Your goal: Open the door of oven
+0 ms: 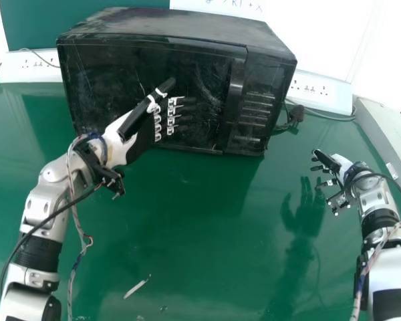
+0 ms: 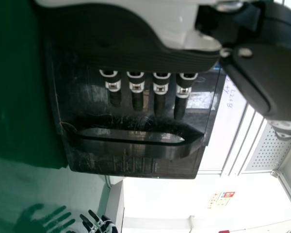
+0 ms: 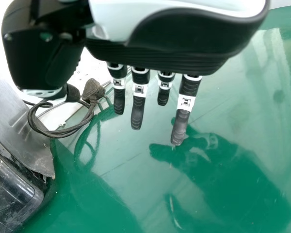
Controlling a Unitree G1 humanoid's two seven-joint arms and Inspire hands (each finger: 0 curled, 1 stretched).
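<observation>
We saw the black microwave oven (image 1: pixel 160 28) at the back of the green desk (image 1: pixel 187 234), its long axis running left to right, a little askew, with the right end of its front nearer us. Its door (image 1: pixel 210 67) faced us and looked closed, and the handle (image 1: pixel 235 90) stood upright between the door and the control panel (image 1: pixel 257 107).

Our left hand (image 1: pixel 144 130) was at the front of the door, left of the handle, its fingers (image 1: pixel 182 109) straight, spread slightly and pointing right, toward the handle. They held nothing and ended short of it; we could not tell whether they touched the door. Our right hand (image 1: pixel 337 164) was near the right side of the desk, well apart from the oven, with its fingers extended and holding nothing.

The left hand hid part of the door, and the oven's back was out of sight. The oven hid part of the white power strips (image 1: pixel 33 69) behind it. In the right wrist view we had a corner of the oven, the rest cut off. Markings on the control panel were too faint to make out.
</observation>
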